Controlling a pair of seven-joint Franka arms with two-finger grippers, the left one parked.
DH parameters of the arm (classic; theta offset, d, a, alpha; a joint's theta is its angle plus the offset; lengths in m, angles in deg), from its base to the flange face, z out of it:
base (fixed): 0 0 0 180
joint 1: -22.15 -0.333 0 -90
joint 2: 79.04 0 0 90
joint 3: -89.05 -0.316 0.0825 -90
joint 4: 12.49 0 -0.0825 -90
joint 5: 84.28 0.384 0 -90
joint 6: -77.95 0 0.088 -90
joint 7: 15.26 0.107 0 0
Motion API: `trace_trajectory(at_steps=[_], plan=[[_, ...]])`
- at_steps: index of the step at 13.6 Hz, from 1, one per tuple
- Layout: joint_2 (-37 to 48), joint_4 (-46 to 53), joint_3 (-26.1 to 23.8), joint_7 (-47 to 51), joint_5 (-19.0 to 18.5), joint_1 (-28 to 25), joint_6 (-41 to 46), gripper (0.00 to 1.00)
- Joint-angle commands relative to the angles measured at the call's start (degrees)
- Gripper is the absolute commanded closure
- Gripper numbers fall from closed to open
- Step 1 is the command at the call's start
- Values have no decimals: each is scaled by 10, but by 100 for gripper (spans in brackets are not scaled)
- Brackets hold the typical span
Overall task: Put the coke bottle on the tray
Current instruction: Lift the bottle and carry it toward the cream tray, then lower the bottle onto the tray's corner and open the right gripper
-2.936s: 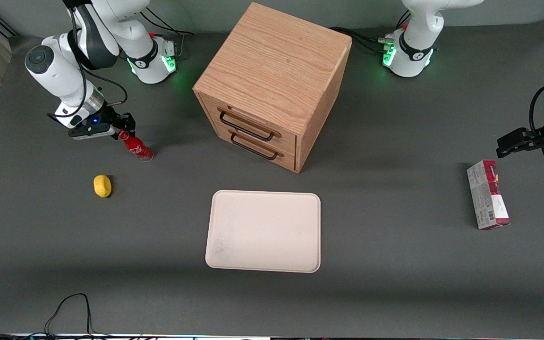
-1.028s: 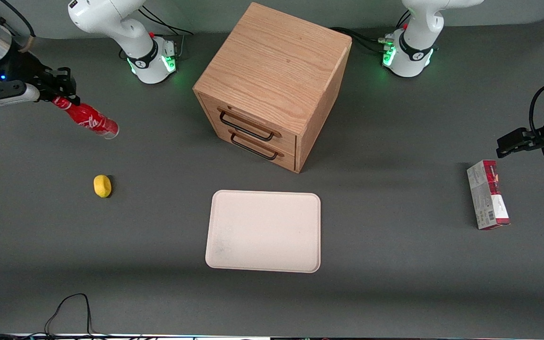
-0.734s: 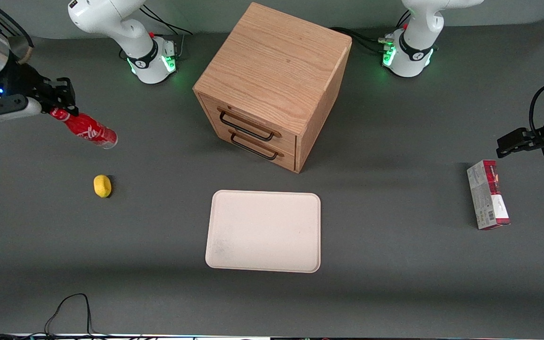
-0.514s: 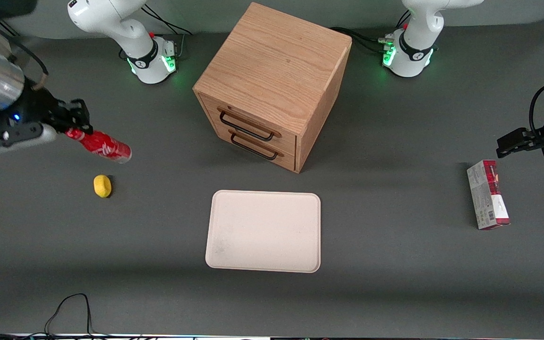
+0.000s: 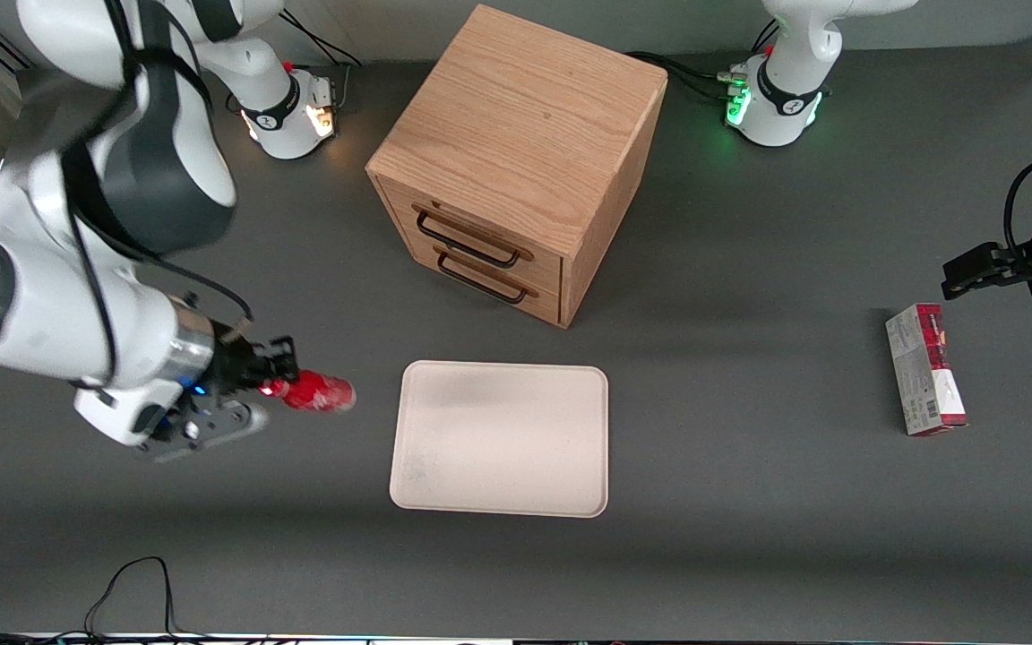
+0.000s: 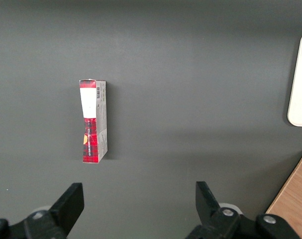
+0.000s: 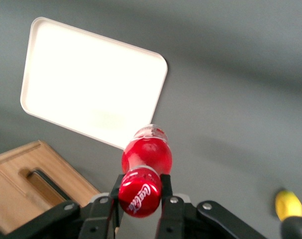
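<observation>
The red coke bottle hangs above the table, nearly upright, with its clear base pointing down beside the cream-pink tray. My right gripper is shut on its capped neck, beside the tray's edge on the working arm's side. In the right wrist view the red cap sits clamped between the two fingers, the bottle points away from the camera, and the tray lies past its base.
A wooden two-drawer cabinet stands farther from the front camera than the tray. A red-and-white carton lies toward the parked arm's end. A yellow lemon shows in the right wrist view only; my arm hides it from the front.
My right gripper has lifted the bottle from the table, swung out toward the working arm's end, then carried it nearer the front camera, to beside the tray. The bottle has stayed nearly upright.
</observation>
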Motion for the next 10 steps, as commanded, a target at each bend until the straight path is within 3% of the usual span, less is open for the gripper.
trace_trajectory(at_steps=[1, 3, 6, 10], plan=[[-53, 60, -16, 15, 11, 1, -33, 100], [-72, 61, -18, 16, 9, -6, -64, 100], [-109, 60, -20, 16, -29, -38, -118, 100], [-151, 60, -20, 34, -31, -44, -175, 100]])
